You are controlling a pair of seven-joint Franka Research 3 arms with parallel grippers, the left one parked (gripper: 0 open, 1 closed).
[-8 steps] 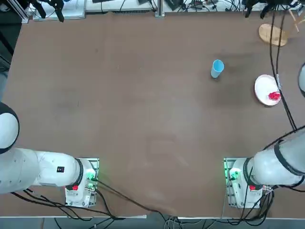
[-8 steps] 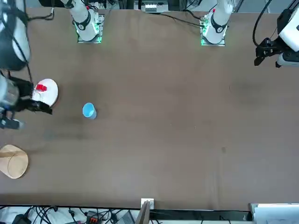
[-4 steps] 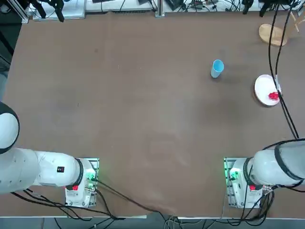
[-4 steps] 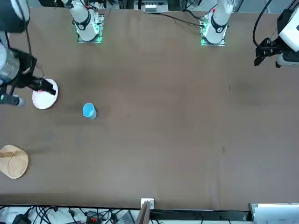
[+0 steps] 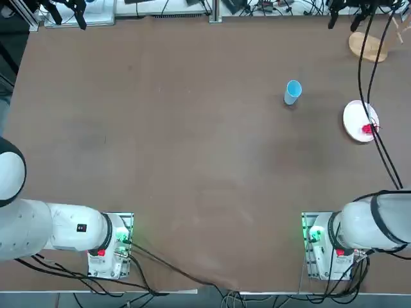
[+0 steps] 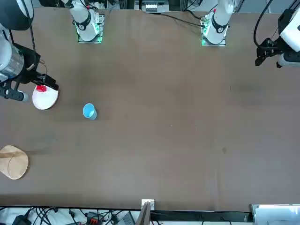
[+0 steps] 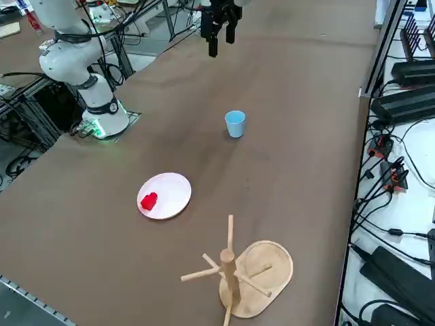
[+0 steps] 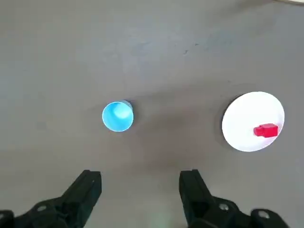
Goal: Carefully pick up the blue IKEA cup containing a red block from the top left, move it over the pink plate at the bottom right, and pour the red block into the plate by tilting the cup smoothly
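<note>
Brown tabletop fills the top view with broad bare surface at centre and left. The blue IKEA cup stands upright in the right half, well apart from the pink plate, which lies close to the right edge. The red block rests on the plate near its outer rim. A tan wooden rack occupies the far right corner.

Front view: the right gripper hangs above the plate, partly covering the block. The cup stands clear beside the plate, with open table between them and toward the rack base.

Right side view: the gripper is high above the table, well above the cup. The block lies at the plate's left edge. The rack stands close to the table edge.

Right wrist view: both fingers are spread wide apart, holding nothing. The cup appears empty; the block sits on the plate.
</note>
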